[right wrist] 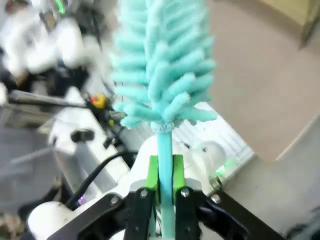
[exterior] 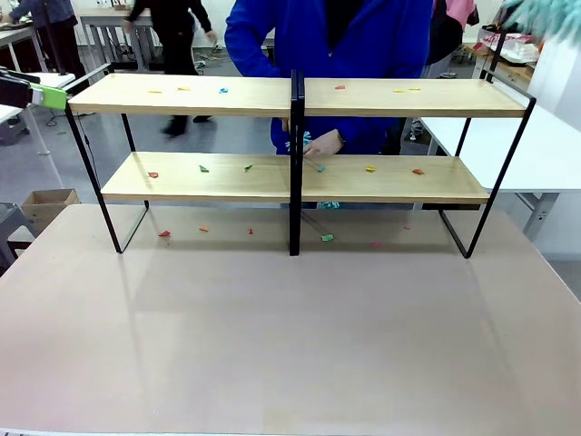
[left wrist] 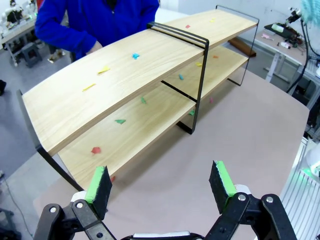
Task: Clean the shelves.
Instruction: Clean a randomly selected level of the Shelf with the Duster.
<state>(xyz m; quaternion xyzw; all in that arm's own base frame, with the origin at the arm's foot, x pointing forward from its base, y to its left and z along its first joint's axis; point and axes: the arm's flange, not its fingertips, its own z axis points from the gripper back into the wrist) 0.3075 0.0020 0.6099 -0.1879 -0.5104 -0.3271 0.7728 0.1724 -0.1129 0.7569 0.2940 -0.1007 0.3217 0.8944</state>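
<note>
The shelves [exterior: 381, 98] stand across the far half of the table, two light-wood boards in a black frame with a centre post. Small coloured paper scraps [exterior: 223, 90] lie scattered on both boards. In the left wrist view the shelves [left wrist: 125, 70] run diagonally ahead of my open left gripper [left wrist: 160, 182], which hovers over the tabletop with nothing between its green pads [left wrist: 100, 182]. From the front, that left gripper [exterior: 51, 95] sits just off the top board's left end. My right gripper [right wrist: 165, 180] is shut on the thin handle of a teal fluffy duster [right wrist: 160, 65], whose blurred head [exterior: 556, 18] shows at the top right.
A person in a blue top stands behind the shelves, one hand [exterior: 322, 143] at the lower board near the centre post. More scraps [exterior: 327, 238] lie on the beige tabletop [exterior: 290, 345] under the rack. A white side table [exterior: 545, 154] stands at the right.
</note>
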